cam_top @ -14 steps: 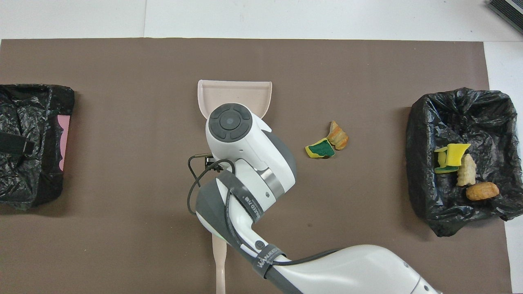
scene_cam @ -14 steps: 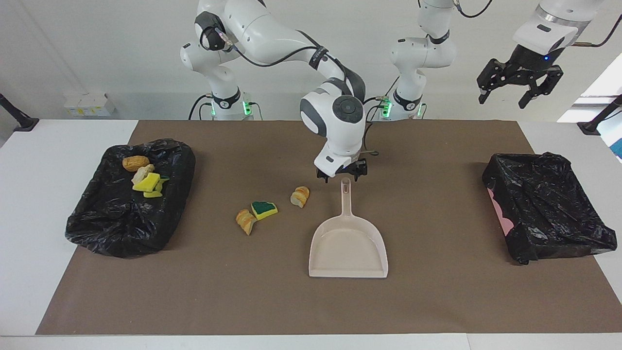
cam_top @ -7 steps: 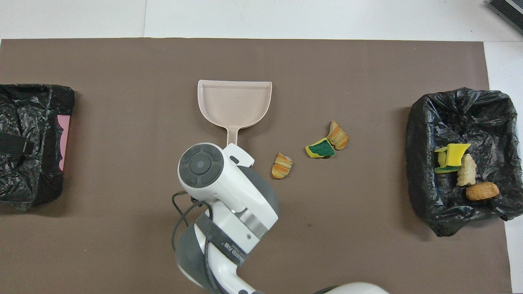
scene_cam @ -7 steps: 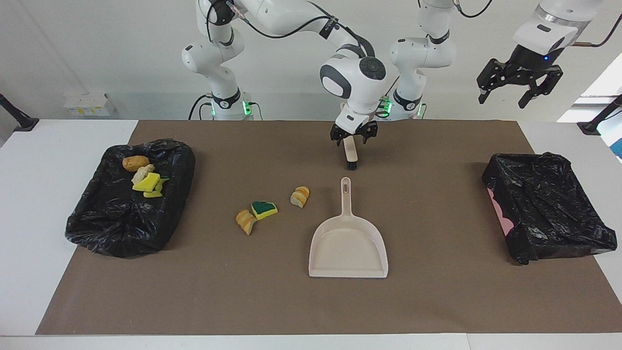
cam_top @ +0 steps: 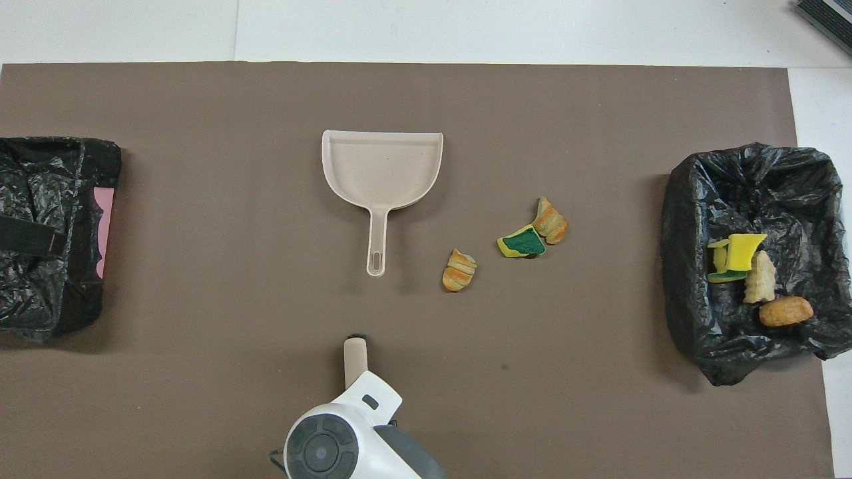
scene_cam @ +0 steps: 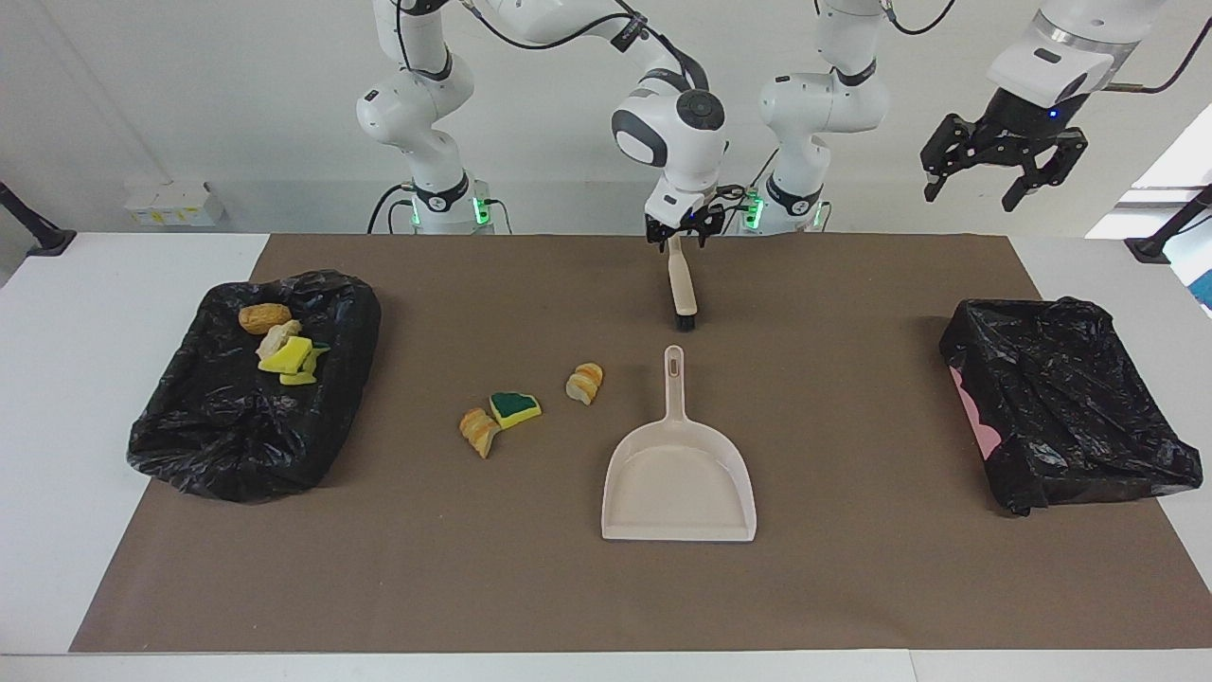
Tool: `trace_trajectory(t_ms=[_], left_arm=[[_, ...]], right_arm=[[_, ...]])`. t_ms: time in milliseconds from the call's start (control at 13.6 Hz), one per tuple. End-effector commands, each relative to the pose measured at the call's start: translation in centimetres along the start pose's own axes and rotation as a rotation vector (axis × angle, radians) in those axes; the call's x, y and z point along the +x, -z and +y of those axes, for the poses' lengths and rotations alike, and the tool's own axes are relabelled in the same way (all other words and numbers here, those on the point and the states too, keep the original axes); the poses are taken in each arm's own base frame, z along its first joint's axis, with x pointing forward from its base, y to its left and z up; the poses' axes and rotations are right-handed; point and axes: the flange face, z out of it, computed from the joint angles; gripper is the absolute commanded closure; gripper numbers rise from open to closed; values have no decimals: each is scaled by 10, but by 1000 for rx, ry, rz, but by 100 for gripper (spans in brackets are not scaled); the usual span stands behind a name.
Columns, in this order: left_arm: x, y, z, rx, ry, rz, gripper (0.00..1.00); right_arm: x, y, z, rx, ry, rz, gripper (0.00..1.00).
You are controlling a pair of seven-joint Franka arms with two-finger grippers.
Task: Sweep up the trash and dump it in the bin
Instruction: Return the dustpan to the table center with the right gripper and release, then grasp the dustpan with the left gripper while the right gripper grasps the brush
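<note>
Trash [scene_cam: 516, 410]: three scraps lie loose on the brown mat [scene_cam: 852, 587], beside the beige dustpan [scene_cam: 680, 478], toward the right arm's end; four more sit in the black-lined bin [scene_cam: 251, 388]. Right gripper [scene_cam: 678, 237] is down on the brush [scene_cam: 680, 289] handle; whether it grips, I cannot tell. Left gripper [scene_cam: 994, 175] hangs spread wide, waiting. No writing is readable.

we've got a plain white wall [scene_cam: 189, 114] at the back and a white table [scene_cam: 57, 398] mostly covered by a brown mat [scene_cam: 852, 587]. a small white box [scene_cam: 172, 203] sits against the wall, and bright light spills in at one edge.
</note>
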Motion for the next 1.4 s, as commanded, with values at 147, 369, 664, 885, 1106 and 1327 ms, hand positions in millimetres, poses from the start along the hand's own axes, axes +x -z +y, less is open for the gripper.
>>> trace_trajectory(t_ms=[147, 369, 664, 885, 1106, 1327], left_arm=[[8, -22, 14, 22, -22, 60, 0], [24, -60, 29, 25, -57, 81, 0], [35, -130, 75, 25, -115, 74, 0], [45, -181, 114, 16, -89, 103, 0], [64, -228, 163, -17, -2, 104, 0], [75, -279, 214, 26, -10, 96, 0]], right_arm=[[-14, -10, 8, 23, -109, -21, 63], [-15, -10, 7, 35, -120, -42, 100], [-2, 8, 26, -5, -157, -88, 100], [8, 34, 50, -33, -193, -120, 100], [35, 65, 97, -47, -240, -124, 100], [71, 78, 147, -96, -237, -92, 100]])
